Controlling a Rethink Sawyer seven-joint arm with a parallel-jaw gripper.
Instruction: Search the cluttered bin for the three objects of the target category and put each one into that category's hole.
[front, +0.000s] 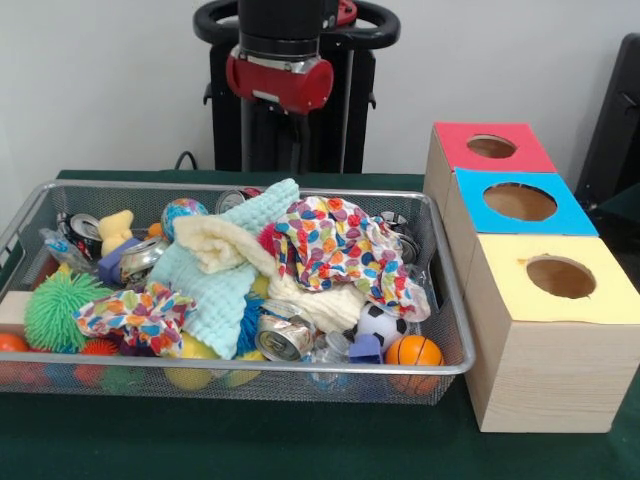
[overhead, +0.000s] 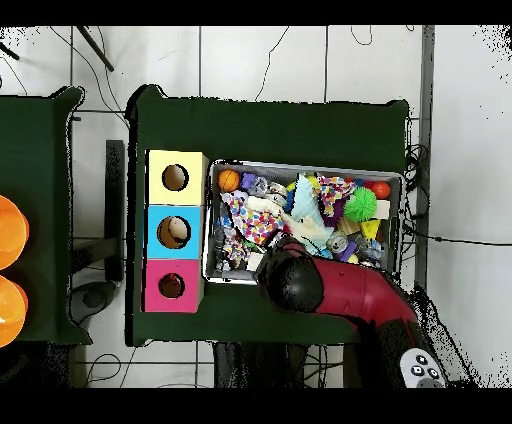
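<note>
Green cloth over the table (front: 300, 450), pale wall behind, tiled floor around it in the overhead view

Jaws: cannot tell their state. Front view cuts the arm (front: 280, 70) at its red and black wrist section above the far rim; overhead view shows only the arm's bulk from above, hiding whatever hangs beneath. Nothing seen held.

Arm sits over the robot-side edge of the cluttered bin (front: 455, 368), toward the end nearest the boxes. Judged a hover-and-search pose, not yet down in the pile.

Bin contents, heaped: mint waffle cloth (front: 215, 290) and spotted multicolour cloth (front: 340, 245) draped across the middle, burying much below. Crushed cans (front: 280, 338), green spiky puff ball (front: 55, 310), small soccer ball (front: 378, 322), orange basketball-patterned ball (front: 413, 351) at the front corner by the boxes. A small yellow soft toy (front: 115, 230) shows near the far left.

No striped or tan-orange animal toys identifiable in either view; probably under the cloths, so these likely need shifting first.

Three wooden boxes just beside the bin's end. Red-topped box (front: 445, 145) farthest from the camera, nearest the robot; its hole (front: 491, 146) open and clear. Blue-topped box (front: 475, 200) in the middle, yellow-topped box (front: 520, 305) nearest the camera
</note>
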